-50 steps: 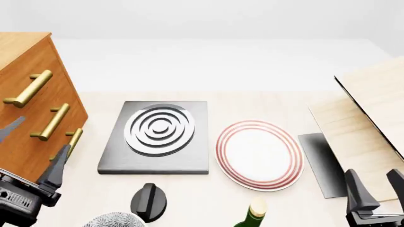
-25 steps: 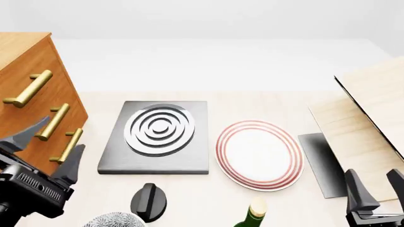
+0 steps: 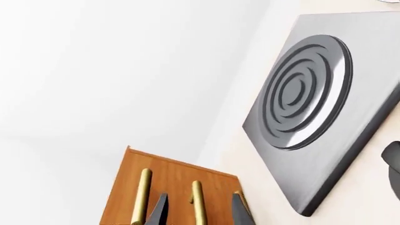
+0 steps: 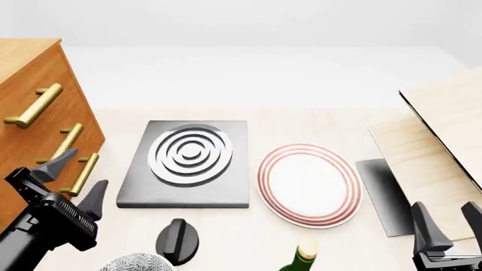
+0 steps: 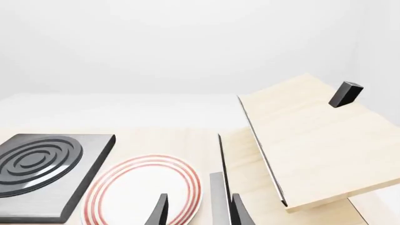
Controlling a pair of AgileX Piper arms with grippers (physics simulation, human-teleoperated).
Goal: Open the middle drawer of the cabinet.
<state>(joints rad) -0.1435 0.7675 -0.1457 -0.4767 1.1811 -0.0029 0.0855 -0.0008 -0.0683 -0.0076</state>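
Brass handle of the middle drawer (image 4: 63, 144) on the cabinet (image 4: 30, 84), at table's left, is being lined up w/ the left gripper (image 4: 71, 178), jaws spread wide, nothing held. Risk: lowest handle (image 4: 81, 174), just beside, is being caught instead.

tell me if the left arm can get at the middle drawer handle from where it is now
Probably yes. The left end effector is open and lined up with the middle drawer's handle, whose brass bar shows between its fingers in the wrist view. Nothing visible lies between them; it has not closed on the bar yet.
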